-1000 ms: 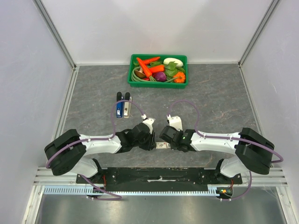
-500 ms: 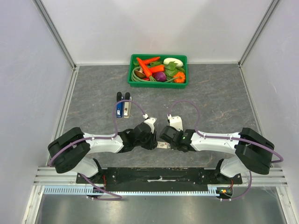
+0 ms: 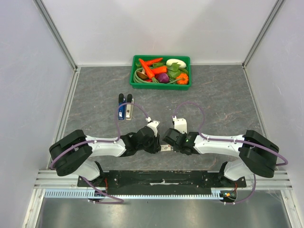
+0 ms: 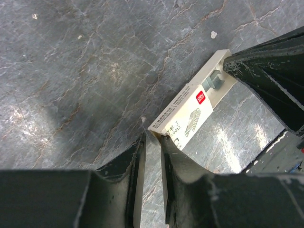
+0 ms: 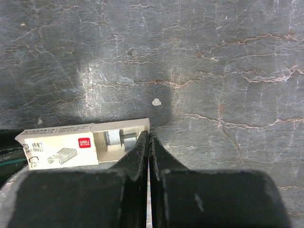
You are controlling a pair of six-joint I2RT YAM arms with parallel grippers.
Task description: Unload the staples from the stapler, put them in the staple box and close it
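Note:
The cream-white stapler (image 3: pixel 130 109) lies far back on the table, beside a blue and black stapler (image 3: pixel 122 110), with neither gripper near it. Both grippers meet over a small cream staple box (image 3: pixel 164 148). Seen from the left wrist, the staple box (image 4: pixel 183 118) has its drawer slid partly out, with staples (image 4: pixel 214 83) showing. My left gripper (image 4: pixel 153 142) keeps a narrow gap with bare table between the fingers, its tips at the box's near corner. My right gripper (image 5: pixel 149 137) is shut, with its tips against the open drawer end of the staple box (image 5: pixel 61 145).
A green basket (image 3: pixel 160 86) of toy vegetables stands at the back centre. White walls and metal rails enclose the grey stone-patterned table (image 3: pixel 218 102). The arms' black base bar (image 3: pixel 161 178) runs along the near edge.
My left gripper has crept right toward the staple box and its jaws have narrowed. The right gripper and the box have hardly moved.

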